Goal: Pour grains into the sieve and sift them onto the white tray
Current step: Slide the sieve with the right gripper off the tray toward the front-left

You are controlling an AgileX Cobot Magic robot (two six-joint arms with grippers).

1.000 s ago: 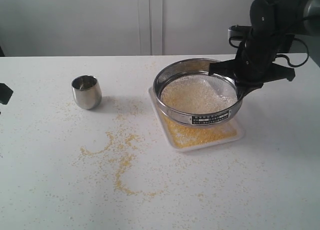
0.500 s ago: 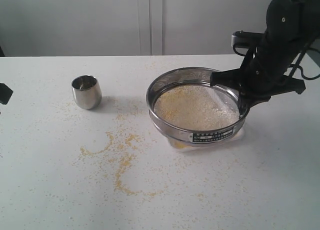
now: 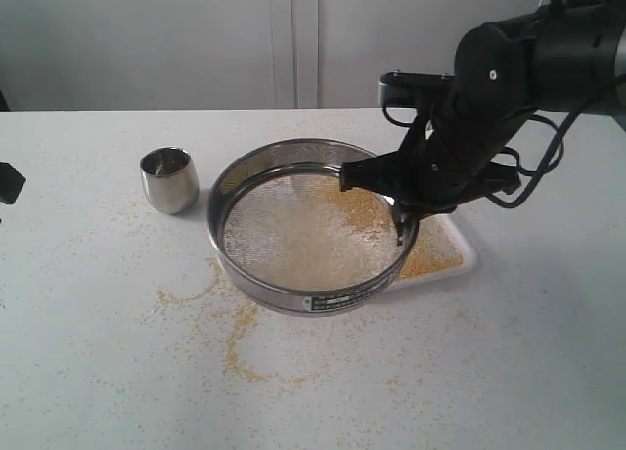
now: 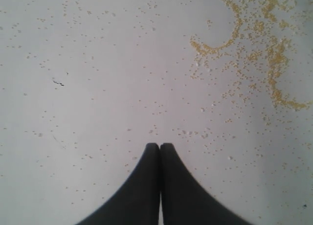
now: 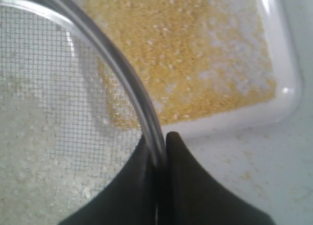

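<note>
The round steel sieve (image 3: 308, 225) hangs tilted, its left part out over the table and its right part over the white tray (image 3: 468, 245). My right gripper (image 3: 401, 220) is shut on the sieve's right rim (image 5: 117, 63); one finger sits inside the mesh, one outside. Pale coarse grains (image 3: 333, 220) lie on the mesh. Fine yellow grains (image 5: 195, 63) cover the tray (image 5: 286, 95). My left gripper (image 4: 160, 146) is shut on nothing, over bare table speckled with grains.
A small steel cup (image 3: 169, 179) stands upright at the left of the table. Spilled yellow grains (image 3: 235, 318) trail across the table in front of the sieve, also seen as grains (image 4: 254, 44) in the left wrist view. A white wall stands behind.
The right arm has swung the sieve to the left and towards the front, off the middle of the tray. The tray's right part with yellow grains is now uncovered. The left gripper has not moved.
</note>
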